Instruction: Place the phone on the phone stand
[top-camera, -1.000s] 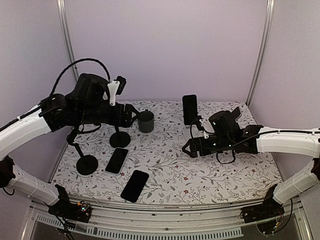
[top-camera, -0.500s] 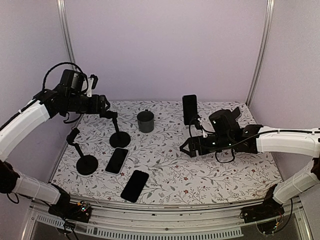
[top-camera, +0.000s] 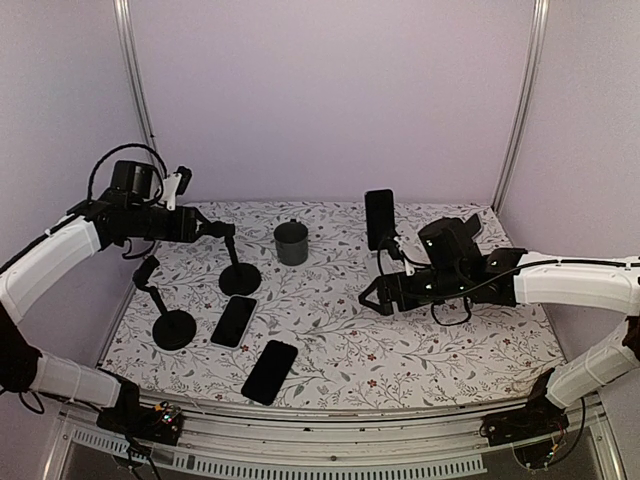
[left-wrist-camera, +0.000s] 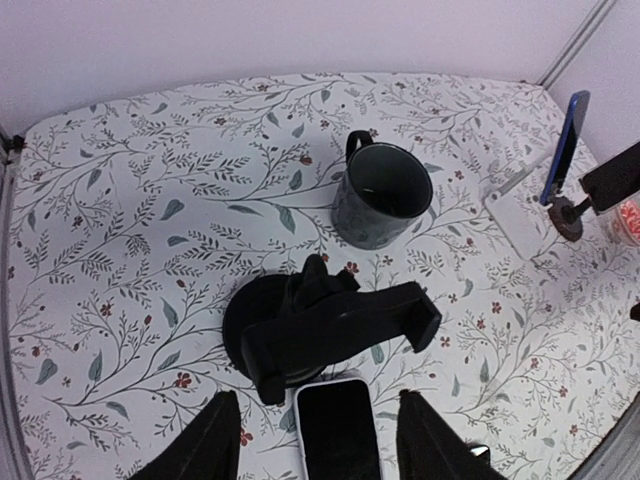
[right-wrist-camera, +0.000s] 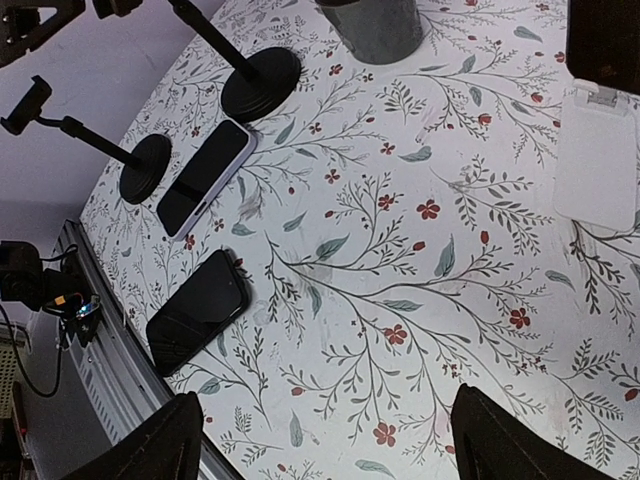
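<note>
Two phones lie flat on the table: a white-cased phone (top-camera: 233, 320) (left-wrist-camera: 338, 432) (right-wrist-camera: 205, 177) and a black phone (top-camera: 269, 371) (right-wrist-camera: 198, 310). A black phone stand (top-camera: 240, 278) with an empty cradle (left-wrist-camera: 335, 330) rises just behind the white-cased one. A second black stand (top-camera: 173, 328) (right-wrist-camera: 145, 168) stands to its left. My left gripper (top-camera: 205, 228) (left-wrist-camera: 315, 455) hovers open just left of the first stand's cradle, holding nothing. My right gripper (top-camera: 372, 295) (right-wrist-camera: 330, 450) is open above bare cloth at mid-right.
A dark mug (top-camera: 291, 243) (left-wrist-camera: 382, 195) stands behind the stands. Another phone (top-camera: 379, 218) (left-wrist-camera: 565, 150) rests upright on a white stand (right-wrist-camera: 598, 150) at the back, close to my right arm. Walls close in on the left, back and right.
My left arm has pulled back from over the stand and mug toward the left wall, and its jaws have narrowed somewhat. The right arm has hardly moved.
</note>
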